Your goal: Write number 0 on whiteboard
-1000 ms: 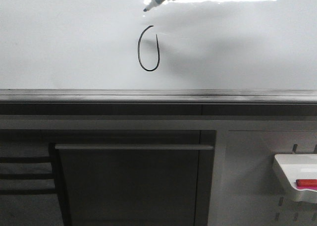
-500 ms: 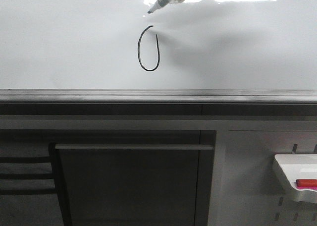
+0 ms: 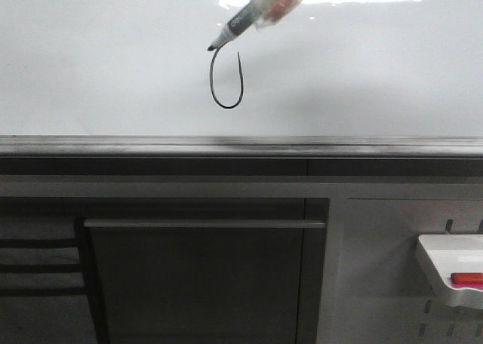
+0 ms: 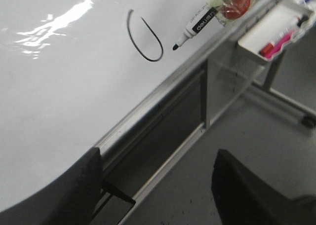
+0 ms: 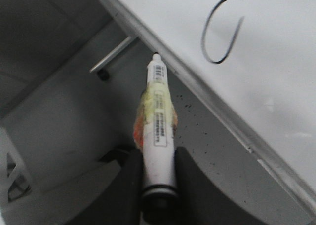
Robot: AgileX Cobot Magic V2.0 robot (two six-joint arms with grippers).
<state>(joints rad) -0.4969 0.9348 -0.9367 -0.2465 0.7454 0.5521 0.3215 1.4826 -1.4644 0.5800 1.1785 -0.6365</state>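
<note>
Inside white tray (image 3: 438, 276), red item (image 3: 467, 279), below whiteboard (image 3: 90, 65).

My front view is dim and soft — a blown-out glare patch sits atop the whiteboard (image 3: 90, 57). My left wrist shows streaky glare; my fingers (image 4: 89, 185) — blurred, dark.

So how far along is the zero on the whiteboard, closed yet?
Mostly drawn: the number 0 stands on the whiteboard as a narrow loop open at the top. The right gripper holds the marker, tip off the board. Left: closing the gap. The left gripper is open and idle.
</note>
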